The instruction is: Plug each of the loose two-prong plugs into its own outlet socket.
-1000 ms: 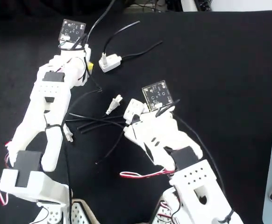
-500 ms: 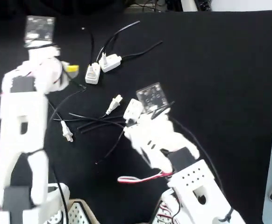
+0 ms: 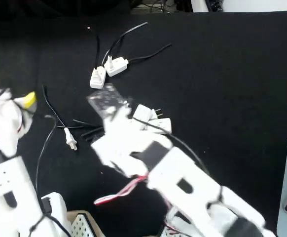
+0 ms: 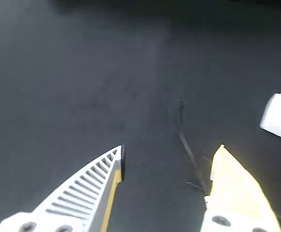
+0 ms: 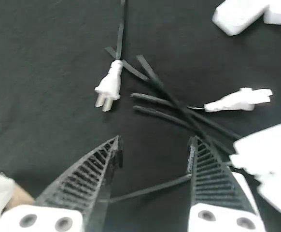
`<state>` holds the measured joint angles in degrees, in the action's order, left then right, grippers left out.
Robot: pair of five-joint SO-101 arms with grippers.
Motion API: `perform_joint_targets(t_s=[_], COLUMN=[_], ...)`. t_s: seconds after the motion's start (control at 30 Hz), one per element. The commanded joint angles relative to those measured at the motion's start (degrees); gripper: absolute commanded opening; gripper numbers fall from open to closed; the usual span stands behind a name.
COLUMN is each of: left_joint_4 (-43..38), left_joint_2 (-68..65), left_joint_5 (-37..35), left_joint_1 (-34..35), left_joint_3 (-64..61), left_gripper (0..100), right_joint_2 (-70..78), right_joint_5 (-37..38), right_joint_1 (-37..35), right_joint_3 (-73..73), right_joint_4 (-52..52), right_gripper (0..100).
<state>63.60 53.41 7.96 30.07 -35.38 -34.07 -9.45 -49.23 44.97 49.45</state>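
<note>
Your right gripper (image 5: 155, 141) had its two black ribbed fingers (image 5: 99, 179) spread apart with nothing held between them, over the black table (image 5: 39, 53). Just past the fingertips ran a loose fan of black cords (image 5: 172, 108). Beyond those lay a white two-prong plug (image 5: 109, 87), flat on the table, with its prongs turned back toward your gripper and its cord trailing away. A second plug (image 5: 237, 100), also white, lay among the cords off to one side, too blurred for its prongs to be made out. A near pair of sockets (image 5: 263, 150) sat just beside one finger, and a far pair of sockets (image 5: 237, 14) lay well beyond.

In the high view, the two-prong plug (image 3: 70, 139) was left of centre, apart from every socket. The near pair of sockets (image 3: 152, 119) sat at the centre of the frame, just right of your right arm (image 3: 133, 148). The far pair of sockets (image 3: 106, 71) lay in the upper middle, and one of them looked to have a white plug seated in its end.

Your left gripper (image 4: 170, 150) had its white ribbed finger and its yellow finger parted and empty. A short black cord end (image 4: 186, 150) lay on the table past the tips, and a blurred white block (image 4: 280, 113) lay off to one side. In the high view, the yellow finger (image 3: 29, 98) sat at the far left edge, well apart from the sockets.
</note>
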Motion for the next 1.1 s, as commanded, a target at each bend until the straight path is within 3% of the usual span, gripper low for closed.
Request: perform_joint_targets(t_s=[0.0, 0.27, 0.67, 1.07], left_joint_4=[0.1, 0.1, 0.1, 0.0], left_joint_2=[6.9, 8.6, 9.1, 9.1], left_joint_5=[-1.3, -8.3, -10.4, -10.4], left_joint_1=[6.6, 14.6, 15.3, 15.2], left_joint_3=[-4.3, -11.3, -15.5, -17.7], left_gripper=[29, 29, 29, 29], right_joint_2=[8.1, 24.0, 47.2, 61.0], right_joint_5=[-0.8, -0.6, -0.4, -0.4], right_joint_1=[-4.1, -7.6, -8.1, -5.3], right_joint_3=[-7.6, -16.8, -33.7, -45.6], right_joint_4=[-1.5, -8.0, -8.0, -7.4], right_gripper=[21.2, 21.2, 21.2, 21.1])
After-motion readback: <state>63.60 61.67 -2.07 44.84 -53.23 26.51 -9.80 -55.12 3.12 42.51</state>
